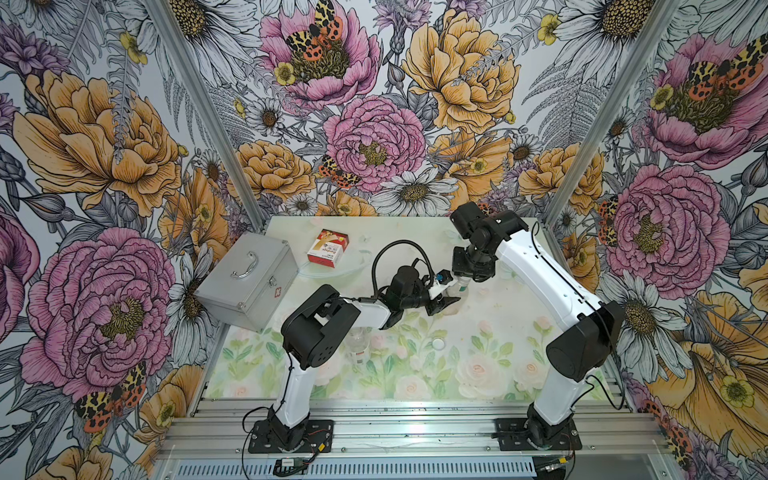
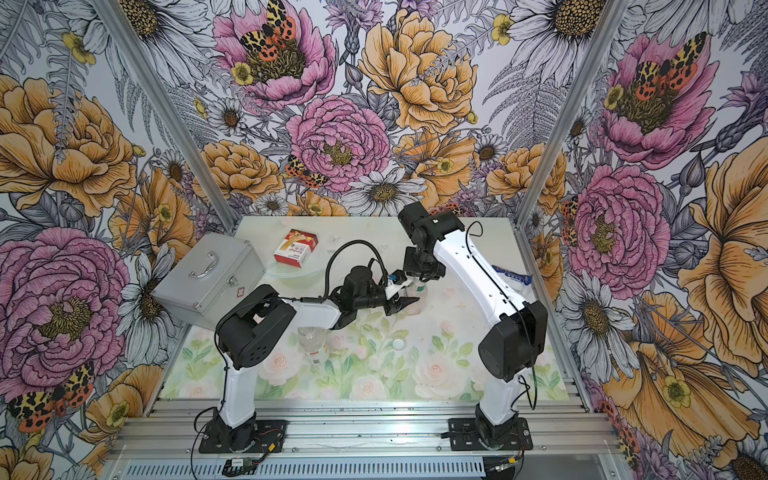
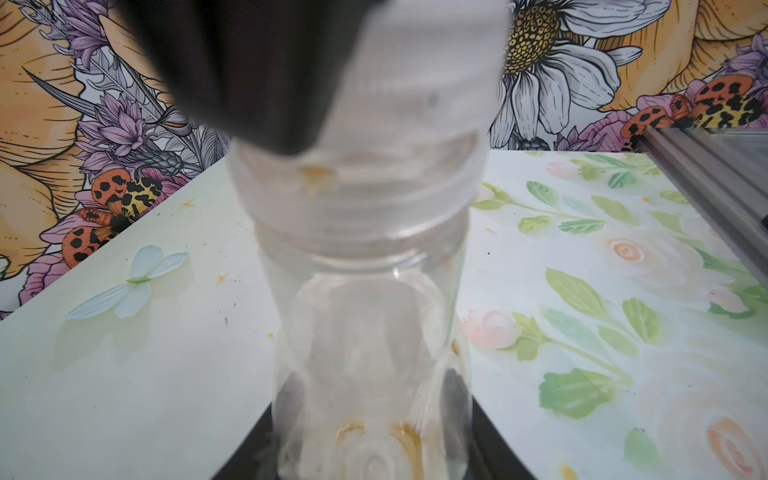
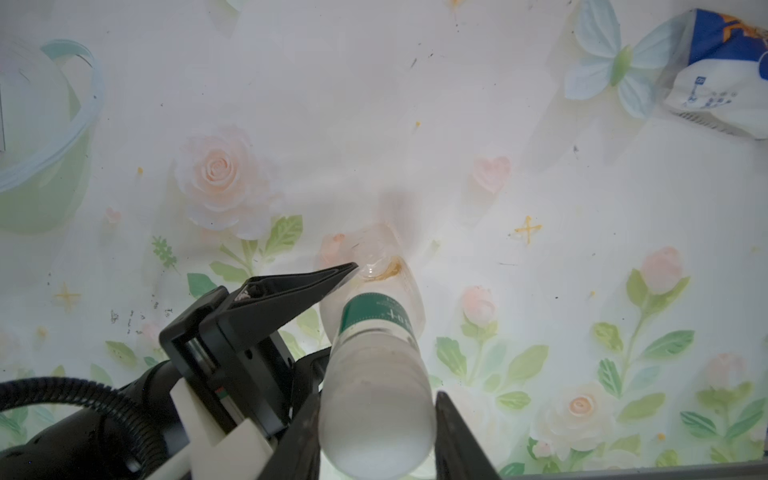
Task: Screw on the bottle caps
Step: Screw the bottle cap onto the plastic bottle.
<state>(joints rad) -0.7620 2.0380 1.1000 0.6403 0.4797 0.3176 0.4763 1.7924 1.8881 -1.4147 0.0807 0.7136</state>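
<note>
A clear bottle with a white-and-green label stands mid-table. My left gripper is shut on its lower body, one finger at each side. A white cap sits on its neck, and my right gripper is shut on that cap from above. The bottle with the red-and-white label stands open beside the left arm's elbow. A loose white cap lies on the mat.
A silver case sits at the left edge, with a red-and-white box behind it. A blue-and-white packet lies right of the right arm. A pale curved band is printed on the mat near the box. Aluminium rails run along the front.
</note>
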